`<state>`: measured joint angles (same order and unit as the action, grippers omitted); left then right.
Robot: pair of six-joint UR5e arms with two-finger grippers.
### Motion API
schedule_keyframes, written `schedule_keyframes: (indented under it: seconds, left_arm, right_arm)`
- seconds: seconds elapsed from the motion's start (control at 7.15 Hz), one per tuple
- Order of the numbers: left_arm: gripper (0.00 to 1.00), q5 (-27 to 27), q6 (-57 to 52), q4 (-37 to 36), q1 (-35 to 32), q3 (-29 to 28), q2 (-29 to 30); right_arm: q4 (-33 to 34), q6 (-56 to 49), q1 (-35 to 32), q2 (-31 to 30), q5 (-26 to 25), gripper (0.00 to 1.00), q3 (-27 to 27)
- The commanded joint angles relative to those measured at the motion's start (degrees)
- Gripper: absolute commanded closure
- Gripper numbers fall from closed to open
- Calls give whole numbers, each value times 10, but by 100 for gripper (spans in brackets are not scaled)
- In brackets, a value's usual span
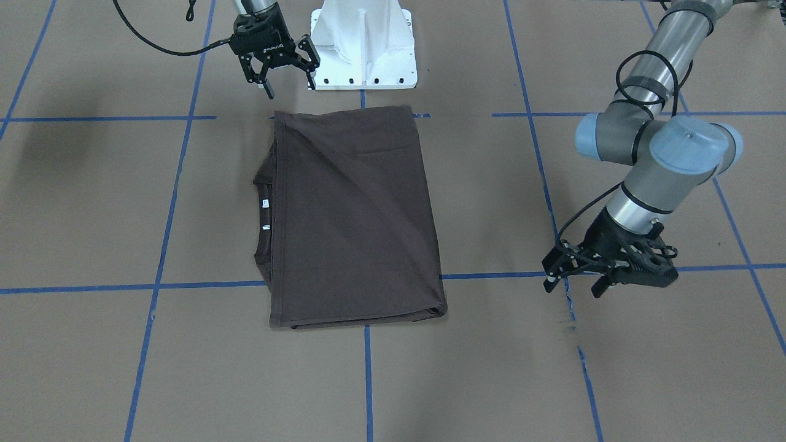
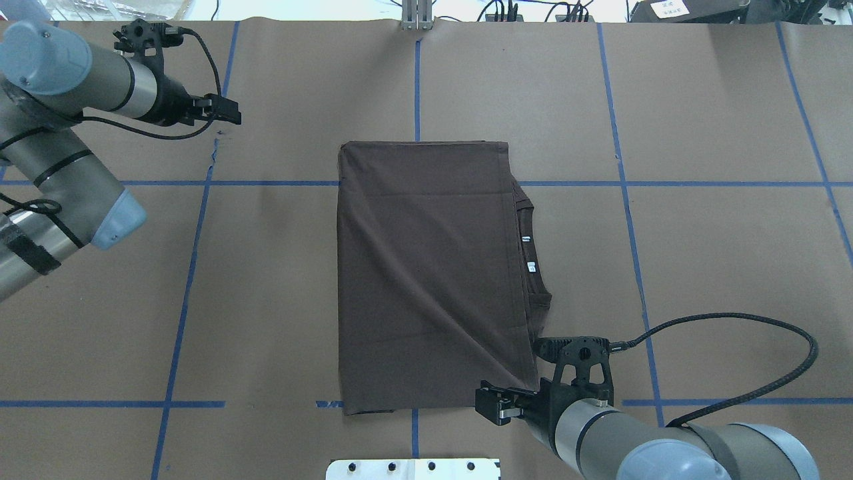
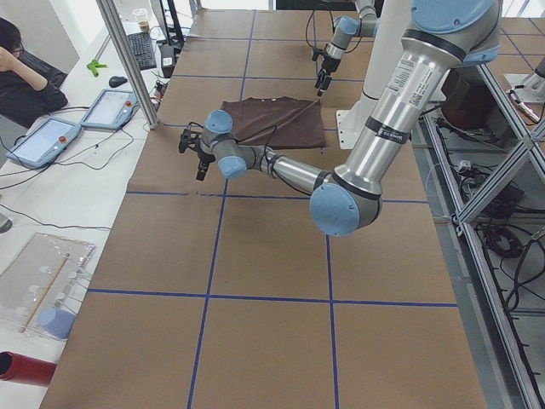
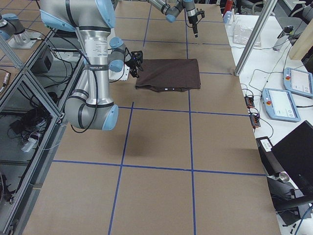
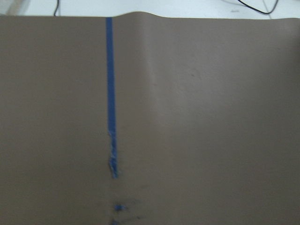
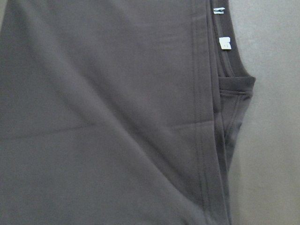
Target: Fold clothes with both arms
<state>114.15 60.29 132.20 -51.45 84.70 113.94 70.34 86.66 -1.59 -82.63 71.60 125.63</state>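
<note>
You get only a strip of the T-shirt's [image 1: 356,215] collar [image 1: 263,215]; the folded top layer covers the rest. The print on the white tags [image 2: 531,267] is too small to read. Your right wrist view cuts the T-shirt off at three edges, and your left wrist view of the worktop [image 5: 211,117] is blurred.

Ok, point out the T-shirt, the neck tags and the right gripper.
T-shirt [image 2: 426,280], overhead view, middle of the folded top layer.
Neck tags [image 2: 531,267], overhead view, the larger white tag.
Right gripper [image 1: 290,88], front-facing view, midway between its open fingertips.
</note>
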Motion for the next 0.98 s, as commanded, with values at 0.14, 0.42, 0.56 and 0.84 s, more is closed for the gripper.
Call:
schedule_keyframes:
  seconds: [0.14,0.42,0.56,0.84]
  left_arm:
    - [0,-89,272,2,180,254,-141]
    - [21,-234,453,0,324,281,-154]
    - [34,-287,514,-1,375,276,-152]
    - [39,-338,569,-5,431,265,-144]
  right_arm:
    - [-62,64,-33,-7,-1,0,5]
    - [-62,69,-58,-3,1,0,5]
    - [-61,69,-64,-3,3,0,4]
    - [-61,69,-66,-3,2,0,4]
